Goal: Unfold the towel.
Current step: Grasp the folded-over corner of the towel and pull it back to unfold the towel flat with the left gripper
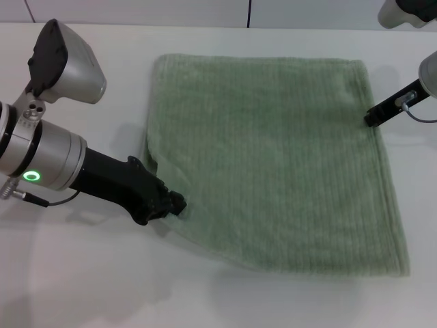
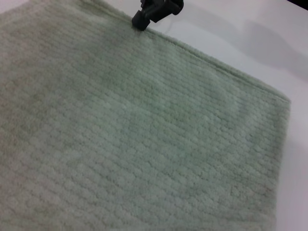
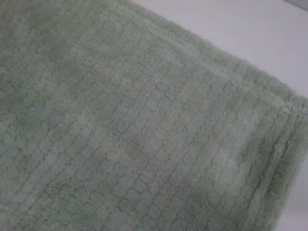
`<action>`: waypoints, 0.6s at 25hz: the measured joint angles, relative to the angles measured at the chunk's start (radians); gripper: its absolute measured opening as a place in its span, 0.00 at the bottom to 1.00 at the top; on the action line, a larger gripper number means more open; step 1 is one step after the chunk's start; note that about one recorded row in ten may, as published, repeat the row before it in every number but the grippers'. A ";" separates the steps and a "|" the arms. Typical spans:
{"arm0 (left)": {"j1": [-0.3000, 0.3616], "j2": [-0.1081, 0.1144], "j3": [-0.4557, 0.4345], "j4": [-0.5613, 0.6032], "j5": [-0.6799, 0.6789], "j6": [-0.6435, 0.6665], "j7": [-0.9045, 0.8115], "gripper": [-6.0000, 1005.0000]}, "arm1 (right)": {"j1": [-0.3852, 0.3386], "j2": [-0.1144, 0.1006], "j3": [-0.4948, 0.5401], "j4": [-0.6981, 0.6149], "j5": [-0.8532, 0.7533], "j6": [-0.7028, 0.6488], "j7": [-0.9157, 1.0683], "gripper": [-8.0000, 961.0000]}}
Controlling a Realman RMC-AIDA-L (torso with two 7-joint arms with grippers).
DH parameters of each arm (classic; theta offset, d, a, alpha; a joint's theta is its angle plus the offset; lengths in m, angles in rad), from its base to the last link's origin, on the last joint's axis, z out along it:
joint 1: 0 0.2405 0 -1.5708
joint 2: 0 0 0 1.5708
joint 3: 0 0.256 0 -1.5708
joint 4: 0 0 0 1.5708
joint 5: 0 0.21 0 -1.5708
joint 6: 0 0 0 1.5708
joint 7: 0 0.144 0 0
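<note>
Green terry, the towel (image 1: 273,164) lies spread nearly flat on the white worktop (image 1: 82,287). The left end effector (image 1: 171,203) sits at the towel's near-left edge and the right end effector (image 1: 372,119) at its right hem; neither is spread, and both may be pinching cloth. If either pinches only pile, a pull may slip and rumple that puckered left edge.

white table (image 1: 89,287) fills view, smooth, slightly glossy, soft shadows. pale wall panels (image 1: 136,10) along far edge, split by thin dark vertical seams. even, diffuse light.
</note>
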 joint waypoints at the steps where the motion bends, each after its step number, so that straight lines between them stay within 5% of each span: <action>1: 0.000 0.000 0.000 0.000 0.000 0.000 0.000 0.07 | 0.000 0.000 0.000 0.000 0.000 0.000 0.000 0.03; 15: -0.029 0.002 -0.057 -0.053 0.021 0.012 0.000 0.08 | 0.003 0.000 0.000 0.000 -0.001 0.003 -0.005 0.03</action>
